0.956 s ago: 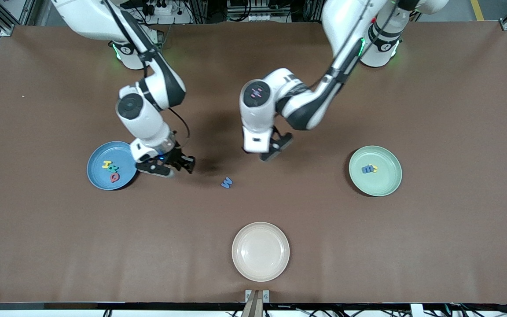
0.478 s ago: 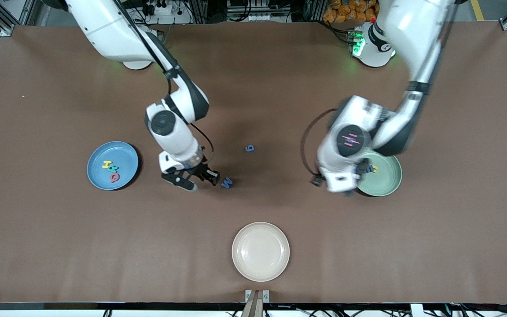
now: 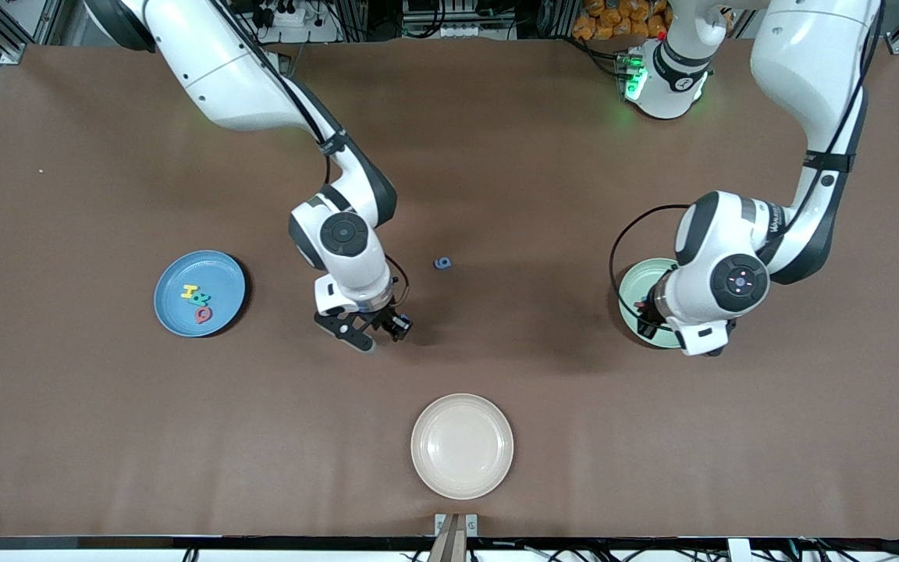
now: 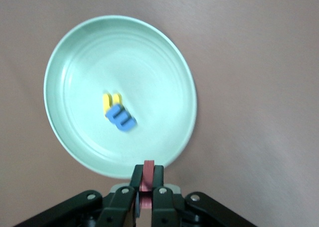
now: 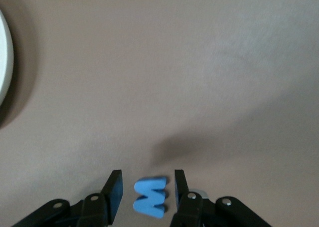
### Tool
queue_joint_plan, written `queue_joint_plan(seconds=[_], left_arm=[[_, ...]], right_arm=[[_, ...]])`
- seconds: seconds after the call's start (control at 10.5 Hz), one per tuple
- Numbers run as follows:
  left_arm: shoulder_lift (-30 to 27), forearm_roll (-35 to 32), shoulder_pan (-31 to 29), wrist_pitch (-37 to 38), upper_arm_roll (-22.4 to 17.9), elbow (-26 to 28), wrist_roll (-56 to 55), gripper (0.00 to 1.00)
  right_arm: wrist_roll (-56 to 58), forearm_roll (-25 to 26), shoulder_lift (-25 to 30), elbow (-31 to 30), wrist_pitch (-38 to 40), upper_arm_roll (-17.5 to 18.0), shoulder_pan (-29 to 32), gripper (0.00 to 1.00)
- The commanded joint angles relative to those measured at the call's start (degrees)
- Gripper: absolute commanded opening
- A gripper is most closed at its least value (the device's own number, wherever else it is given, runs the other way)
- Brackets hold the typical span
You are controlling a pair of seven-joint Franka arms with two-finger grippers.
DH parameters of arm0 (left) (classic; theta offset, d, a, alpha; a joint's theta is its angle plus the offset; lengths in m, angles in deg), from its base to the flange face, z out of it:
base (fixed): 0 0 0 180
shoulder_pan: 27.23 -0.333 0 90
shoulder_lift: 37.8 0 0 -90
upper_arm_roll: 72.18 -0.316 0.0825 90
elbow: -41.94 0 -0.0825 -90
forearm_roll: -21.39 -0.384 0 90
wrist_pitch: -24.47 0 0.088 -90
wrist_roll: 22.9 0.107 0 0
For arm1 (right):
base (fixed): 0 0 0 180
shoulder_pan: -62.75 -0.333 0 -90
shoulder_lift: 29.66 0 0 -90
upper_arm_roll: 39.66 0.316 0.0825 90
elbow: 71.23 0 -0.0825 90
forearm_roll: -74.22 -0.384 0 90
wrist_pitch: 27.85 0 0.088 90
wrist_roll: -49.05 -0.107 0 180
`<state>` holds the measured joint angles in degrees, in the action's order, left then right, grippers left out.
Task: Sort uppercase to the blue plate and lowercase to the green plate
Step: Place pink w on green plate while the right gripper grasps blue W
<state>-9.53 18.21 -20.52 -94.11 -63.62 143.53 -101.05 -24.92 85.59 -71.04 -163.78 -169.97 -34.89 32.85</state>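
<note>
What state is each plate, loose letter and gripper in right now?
blue plate: holds three capitals
green plate: holds blue and yellow letters
cream plate: holds nothing
blue W: on table, between open fingers
blue g: loose on table
right gripper: open, straddling W
left gripper: shut on red letter, over green plate's rim

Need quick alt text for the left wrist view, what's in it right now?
The left gripper, shut on a small red letter, hangs over the rim of the green plate. In the plate a blue m lies against a yellow letter.
</note>
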Motion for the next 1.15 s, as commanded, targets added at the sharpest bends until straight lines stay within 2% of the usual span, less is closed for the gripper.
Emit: queue_joint_plan(seconds=[0.0,0.1,0.29,0.48,0.57,0.67,1.05], left_arm=[[-5.0,0.5,-2.8,-5.7,0.5,8.5,3.4,0.0],[-5.9,0.5,-3.2,-7.8,0.4,11.2,4.5,0.0],[-5.5,-1.2,-4.6,-8.8,0.3,12.2,5.0,0.0],[-5.2,-4.0,-5.5,-8.9,0.3,13.8,5.0,0.0],[-5.2,-5.9,-6.3,-8.9,0.4,14.5,5.1,0.08],[-4.6,-7.1,-6.4,-8.9,0.4,14.7,5.9,0.99],[-4.3,-7.5,-5.0,-8.9,0.6,14.2,5.7,1.0]], right_arm=[[-4.2,2.0,-2.4,2.9,1.0,0.0,-0.9,0.51],[-5.5,2.9,-3.7,3.9,1.0,0.0,-1.8,0.52],[-8.3,7.0,-5.5,4.5,0.8,0.1,-1.8,0.52],[-8.5,7.2,-6.2,5.4,0.9,0.1,-1.7,0.51],[-8.5,7.2,-6.2,5.4,0.8,0.1,-1.7,0.5],[-8.5,7.3,-6.2,5.4,0.8,0.1,-1.7,0.47],[-8.5,8.8,-7.1,5.5,0.7,0.0,-1.8,0.3]])
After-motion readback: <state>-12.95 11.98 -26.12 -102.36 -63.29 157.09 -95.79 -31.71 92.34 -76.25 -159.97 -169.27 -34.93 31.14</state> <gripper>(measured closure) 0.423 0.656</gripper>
